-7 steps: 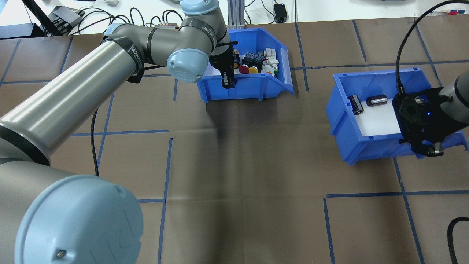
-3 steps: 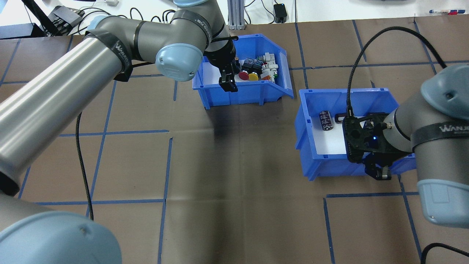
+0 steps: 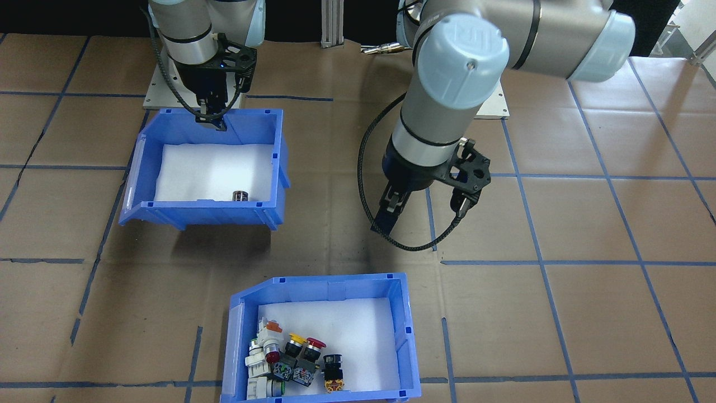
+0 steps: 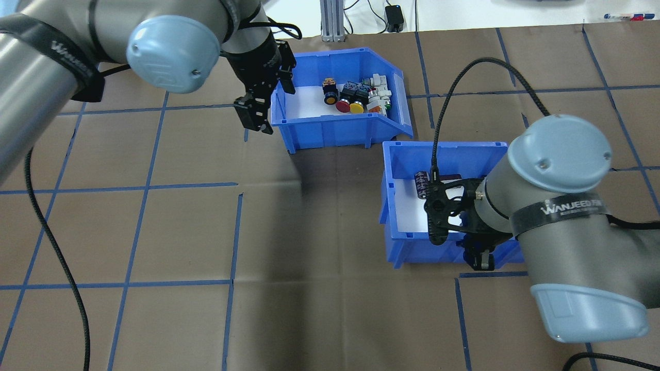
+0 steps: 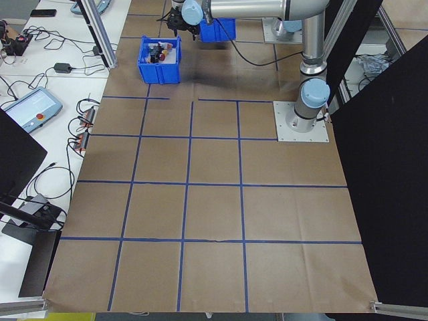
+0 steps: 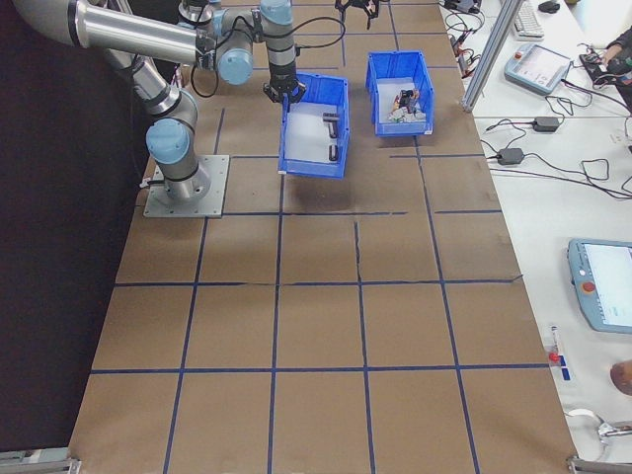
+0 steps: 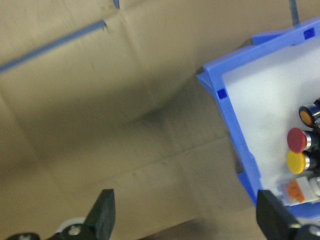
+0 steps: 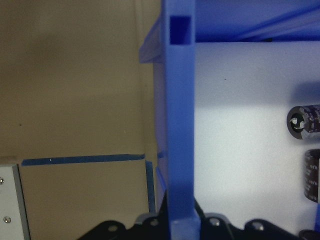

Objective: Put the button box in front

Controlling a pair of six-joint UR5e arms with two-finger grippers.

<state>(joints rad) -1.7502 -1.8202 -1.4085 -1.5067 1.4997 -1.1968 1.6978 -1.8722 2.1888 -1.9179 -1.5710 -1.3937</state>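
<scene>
Brown taped table: the left gripper (image 4: pixel 253 112) has let go, now spread beside the button box (image 4: pixel 343 126), which sits far from the robot. Meanwhile the right gripper (image 4: pixel 479 257), pinching the other bin (image 4: pixel 402 247) by its wall, has carried it nearer and is still carrying it.

Blue button box (image 4: pixel 340 123), upright, ungripped

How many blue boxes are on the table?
2. The button box sits far from the robot, near the left gripper. The other blue box, with dark cylinders, is held by its wall in the right gripper.
</scene>
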